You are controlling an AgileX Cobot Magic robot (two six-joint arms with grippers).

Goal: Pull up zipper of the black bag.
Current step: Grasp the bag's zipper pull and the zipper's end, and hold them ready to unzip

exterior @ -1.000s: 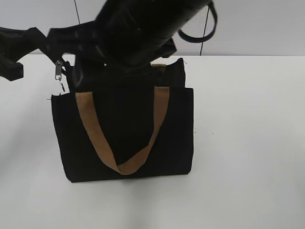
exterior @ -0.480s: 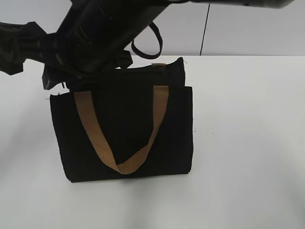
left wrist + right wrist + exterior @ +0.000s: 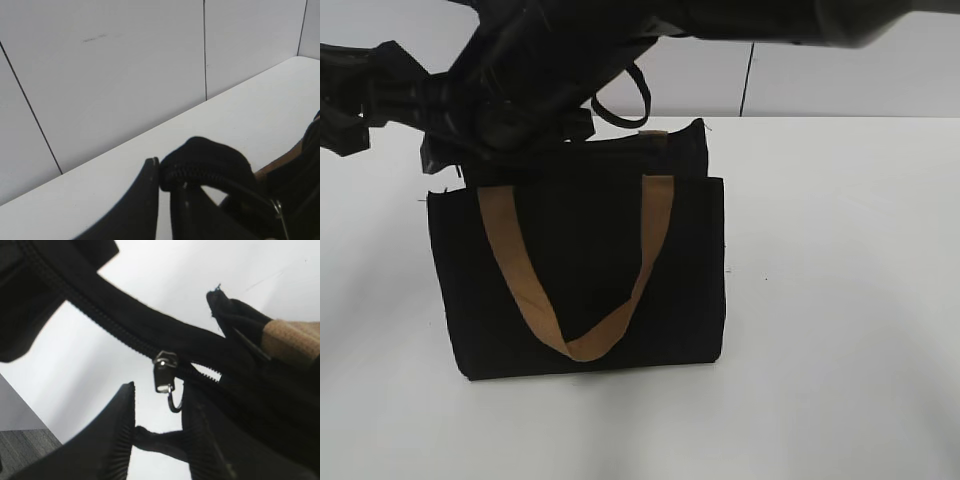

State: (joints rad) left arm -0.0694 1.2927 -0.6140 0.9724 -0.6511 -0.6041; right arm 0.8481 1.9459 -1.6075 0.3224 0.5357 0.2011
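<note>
The black bag (image 3: 580, 260) stands upright on the white table, its tan handle (image 3: 510, 260) hanging down the front. My left gripper (image 3: 162, 167) is shut on the black fabric end of the zip line (image 3: 210, 157) at the bag's top left corner. In the right wrist view the zipper (image 3: 100, 325) runs diagonally, and its silver pull tab (image 3: 164, 376) hangs just above my right gripper (image 3: 157, 407). That gripper is open, with the tab's ring between the fingertips. In the exterior view the right arm (image 3: 520, 90) reaches across the bag's top and hides the tab.
The white table (image 3: 840, 300) extends to the right of and in front of the bag. A pale panelled wall (image 3: 125, 65) stands behind. The left arm (image 3: 360, 95) comes in from the far left. A tan strap end (image 3: 292, 340) shows beside the zip.
My right arm has swung left across the bag's top to the left corner. It now covers the silver pull tab that hung in plain sight a second ago. The bag stays in place.
</note>
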